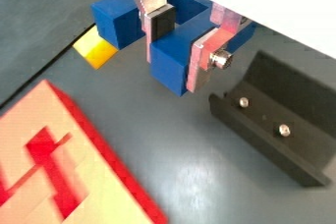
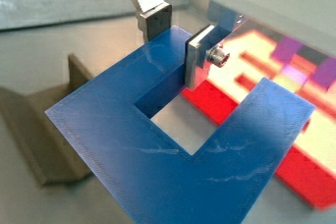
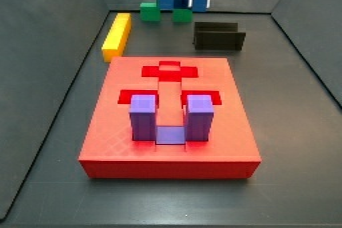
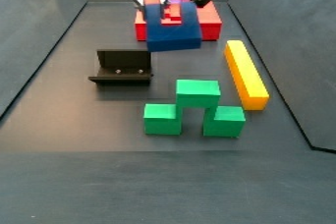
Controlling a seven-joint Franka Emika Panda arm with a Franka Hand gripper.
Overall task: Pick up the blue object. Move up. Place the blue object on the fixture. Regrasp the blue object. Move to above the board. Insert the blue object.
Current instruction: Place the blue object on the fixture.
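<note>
So the blue object point(image 2: 184, 159) is off the floor, pinched in the gripper point(image 1: 180, 33). In both wrist views one silver finger point(image 2: 199, 56) sits on the outside of a leg and the other finger point(image 1: 160, 22) down in the gap of the U, so the jaws are closed partway on that one leg. In a side view the blue object point(image 4: 172, 28) hangs in front of the red board point(image 4: 207, 24), up and off to the side of the fixture point(image 4: 122, 67). The fixture point(image 1: 282, 115) is bare, just two screws showing. Further out sit the yellow bar point(image 4: 246, 72) and the green block point(image 4: 196, 108). The purple block point(image 3: 166, 118) sits in the board point(image 3: 167, 152).
</note>
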